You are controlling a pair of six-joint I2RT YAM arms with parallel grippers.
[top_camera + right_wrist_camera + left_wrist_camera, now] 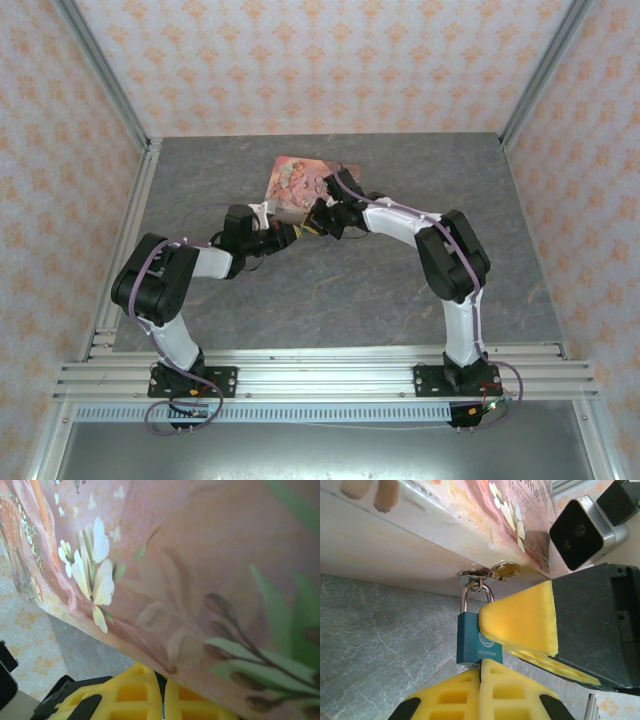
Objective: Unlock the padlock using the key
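Note:
The teal padlock point(470, 636) hangs by its shackle from the metal hasp point(481, 573) on the pink illustrated box point(420, 535). My left gripper point(480, 667) is right under the lock body, jaws pressed together. A sliver of metal, the key point(472, 665), shows between its tips at the lock's underside. My right gripper point(484, 619) comes in from the right, shut, with one yellow finger point(520, 620) over the lock's right side. In the top view both grippers, left point(290, 232) and right point(318, 222), meet at the near edge of the box point(295, 180). The right wrist view has shut yellow fingertips point(150, 690) just below the box lid point(200, 580).
The grey stone-patterned table point(400, 300) stretches around the box, framed by aluminium rails and patterned walls point(330, 60). The right arm's silver wrist camera point(580, 530) sits close above the lock.

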